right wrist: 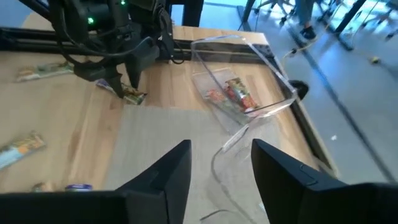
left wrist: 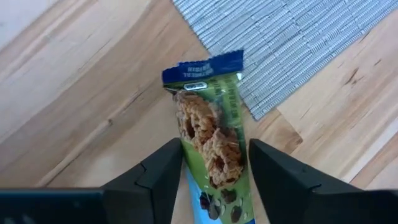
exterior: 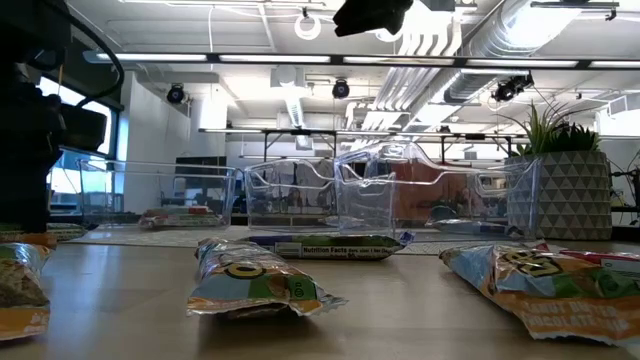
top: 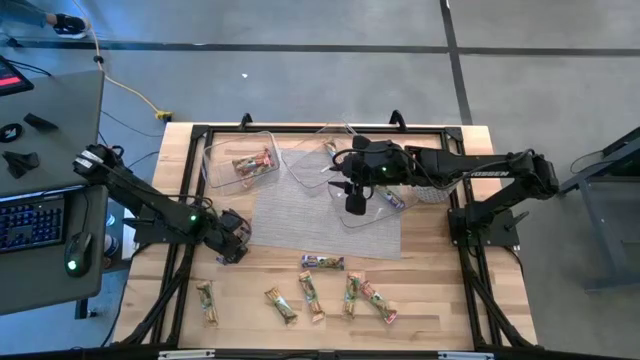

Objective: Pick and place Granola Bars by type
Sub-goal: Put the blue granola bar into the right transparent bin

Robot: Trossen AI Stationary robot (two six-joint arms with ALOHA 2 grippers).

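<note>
A green-tan granola bar [left wrist: 211,137] with a blue end sits between my left gripper's [left wrist: 214,177] fingers, just off the near-left corner of the grey mat [top: 320,215]. In the right wrist view the same left gripper [right wrist: 126,87] points down at that bar [right wrist: 134,95]. My right gripper [top: 354,200] hangs open and empty above the mat, beside a clear tub [top: 372,217] holding a purple bar [top: 392,198]. Red-pink bars [top: 252,163] lie in the far-left tub [top: 215,150]. Several loose bars [top: 312,297] lie flat on the wood near the near edge. My left gripper is closing on the green-tan bar but does not yet grip it; its two fingers [left wrist: 165,177] lie across the bar's width, beside its long edges [left wrist: 239,155]. The fingers come from above, slanting down. The blue end [left wrist: 202,68] points away from them toward the mat corner. The bar is still on the wood.
A third clear tub [top: 322,150] stands at the mat's far edge. A potted plant [exterior: 560,190] stands at the far right, near the right arm. One bar [top: 322,262] lies just off the mat's near edge. A desk with a keyboard [top: 30,220] stands left of the table.
</note>
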